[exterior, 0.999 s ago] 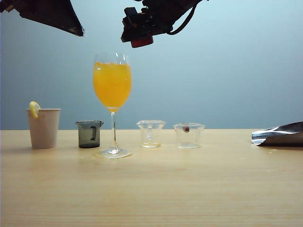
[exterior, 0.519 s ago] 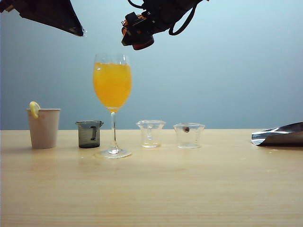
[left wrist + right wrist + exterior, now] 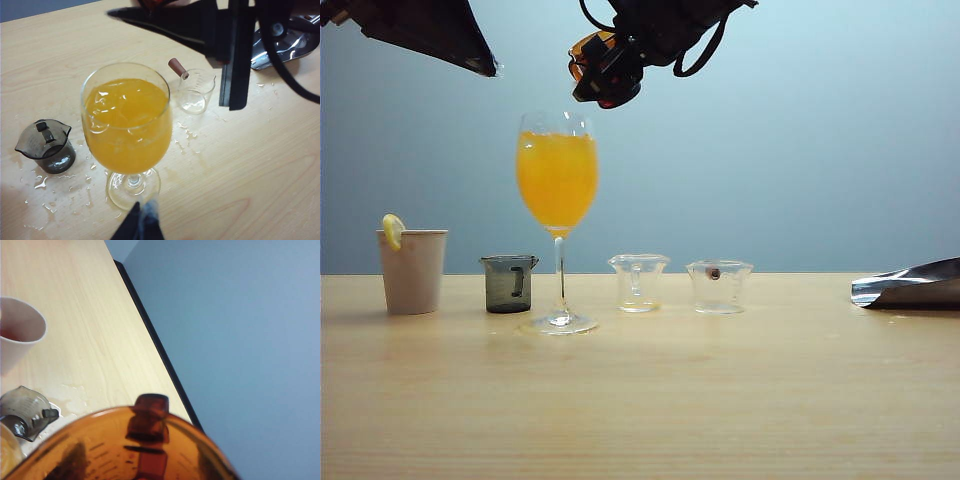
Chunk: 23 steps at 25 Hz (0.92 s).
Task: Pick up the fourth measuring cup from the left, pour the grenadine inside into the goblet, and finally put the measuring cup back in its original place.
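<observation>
Tipping toward the goblet [image 3: 557,180] just below-left, the right gripper [image 3: 603,75] pinches the fourth measuring cup [image 3: 590,50]; left gripper's shut on nothing.

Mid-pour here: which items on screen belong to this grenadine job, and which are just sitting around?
In the job:
- amber measuring cup, tilted above the goblet in the right gripper
- goblet, holding orange drink

Lying about:
- paper cup with lemon slice
- grey measuring cup
- two clear measuring cups
- metal scoop
- left gripper, above the goblet, holding nothing
</observation>
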### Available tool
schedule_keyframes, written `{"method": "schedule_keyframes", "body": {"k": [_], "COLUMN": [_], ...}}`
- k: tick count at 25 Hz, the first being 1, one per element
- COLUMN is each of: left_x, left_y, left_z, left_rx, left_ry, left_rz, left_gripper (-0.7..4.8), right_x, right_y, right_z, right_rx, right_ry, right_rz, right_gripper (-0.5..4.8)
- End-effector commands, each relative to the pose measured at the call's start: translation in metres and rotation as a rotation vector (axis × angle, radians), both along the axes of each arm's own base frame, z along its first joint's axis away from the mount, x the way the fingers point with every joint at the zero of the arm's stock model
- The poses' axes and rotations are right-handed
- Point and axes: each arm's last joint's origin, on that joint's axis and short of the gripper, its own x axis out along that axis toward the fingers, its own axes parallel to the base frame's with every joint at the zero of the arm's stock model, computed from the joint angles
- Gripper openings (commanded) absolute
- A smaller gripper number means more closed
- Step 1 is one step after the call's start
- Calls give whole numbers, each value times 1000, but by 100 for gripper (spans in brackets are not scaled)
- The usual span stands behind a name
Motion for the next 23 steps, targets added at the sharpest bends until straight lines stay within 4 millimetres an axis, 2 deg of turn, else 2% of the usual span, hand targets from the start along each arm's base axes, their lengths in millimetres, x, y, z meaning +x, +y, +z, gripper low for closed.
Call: {"method": "schedule_keyframes", "body": {"k": [1, 23], "left_x": [0, 0], "left_y": [0, 0], "left_z": [2, 2], "left_rx": [-9, -9], "left_ry": [-12, -12], "left_rz": [2, 2], "left_gripper": [-5, -5], "right_x": [0, 1], "right_y": [0, 4], "right_z": [7, 9], "right_rx": [-7, -52], "right_ry": [-64, -192], "right_rz": [7, 26], "right_gripper": [98, 98]}}
